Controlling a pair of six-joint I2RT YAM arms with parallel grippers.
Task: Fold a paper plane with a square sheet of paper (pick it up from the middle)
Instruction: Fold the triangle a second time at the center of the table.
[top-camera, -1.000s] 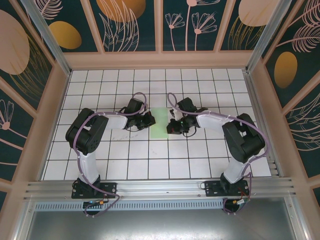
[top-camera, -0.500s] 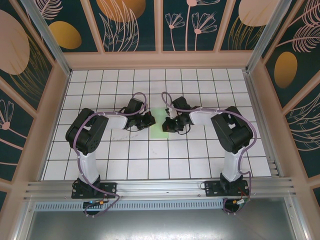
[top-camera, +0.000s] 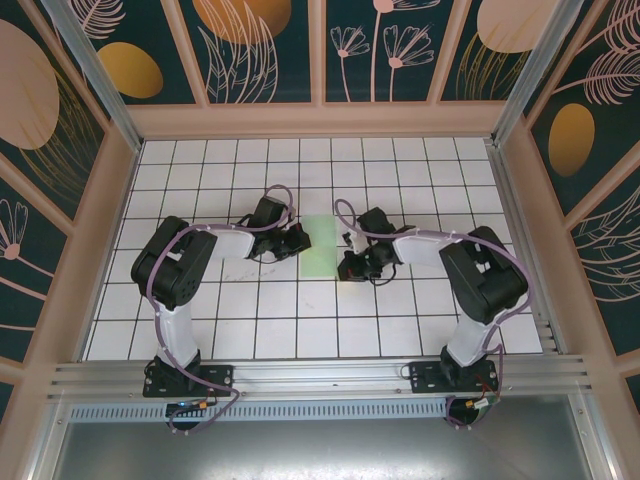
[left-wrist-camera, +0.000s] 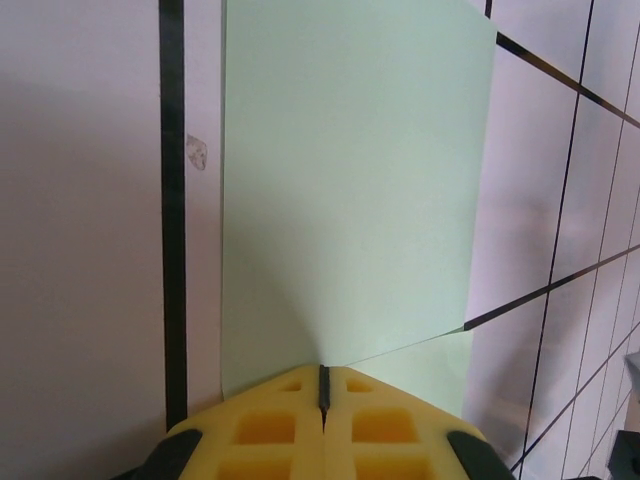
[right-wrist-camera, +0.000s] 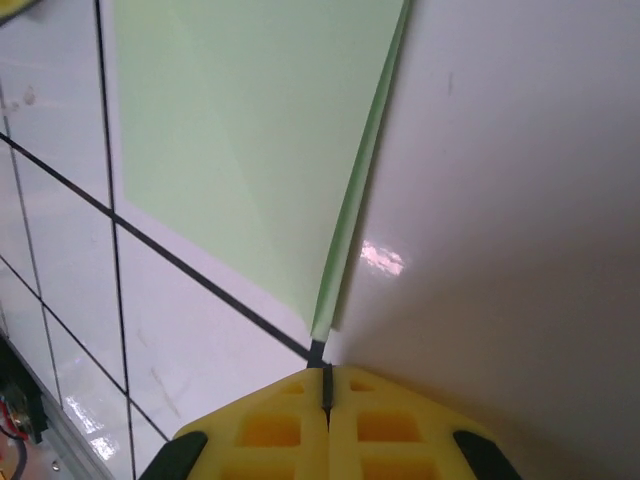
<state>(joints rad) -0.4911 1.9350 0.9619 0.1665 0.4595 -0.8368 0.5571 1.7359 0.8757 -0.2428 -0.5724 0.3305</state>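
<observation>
White-tiled table (top-camera: 200, 330) with black grid lines, boxed in by dark teal wall panels (top-camera: 265, 50) with gold and pink plant prints, pretty loud decor tbh.

Dead centre of the tiles lies the sheet of paper (top-camera: 318, 245), pale mint green. It looks doubled over into a tall narrow strip, lying flat, long side running 12 to 6 o'clock.

Left gripper (top-camera: 299, 240) comes in from 9 o'clock, right at the strip's left edge. From its wrist camera the yellow fingertips (left-wrist-camera: 270, 430) are pressed tight together, no gap. The top layer of paper rises into the seam between them, so it looks pinched there. The lower layer pokes out flat toward 4 o'clock.

Right gripper (top-camera: 346, 266) sits at about 4 o'clock of the paper, by its near right corner. Its yellow pads (right-wrist-camera: 380, 430) are squeezed together too. The paper's doubled edge runs straight down to the seam and ends just at the tips. Can't tell if the corner is actually clamped or only touched.
</observation>
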